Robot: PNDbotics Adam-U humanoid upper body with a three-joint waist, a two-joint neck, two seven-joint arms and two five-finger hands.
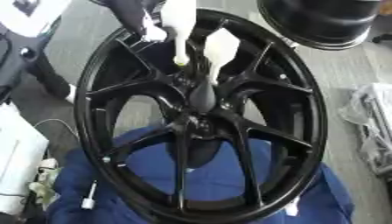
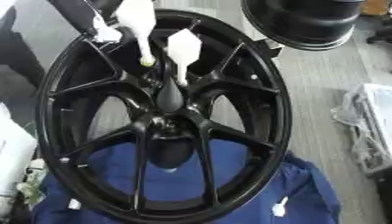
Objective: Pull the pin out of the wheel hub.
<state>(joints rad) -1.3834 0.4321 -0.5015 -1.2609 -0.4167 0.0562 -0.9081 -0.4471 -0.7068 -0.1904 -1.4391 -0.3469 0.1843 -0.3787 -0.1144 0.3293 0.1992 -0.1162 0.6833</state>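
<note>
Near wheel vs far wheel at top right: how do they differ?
1. The near wheel shows its spoked face; the far wheel shows only a smooth curved surface, no spokes visible.
2. The near wheel is almost wholly in frame; the far wheel is cut off by the top edge.
3. The near wheel sits over blue cloth, the far wheel over grey floor.
Both are black and round.

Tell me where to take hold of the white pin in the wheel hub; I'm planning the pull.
Grip the white pin by its broad, flat head, coming from above. The head stands clear above the hub and offers two wide faces to pinch, while the shank below it is thin and runs down toward the hub.
</note>
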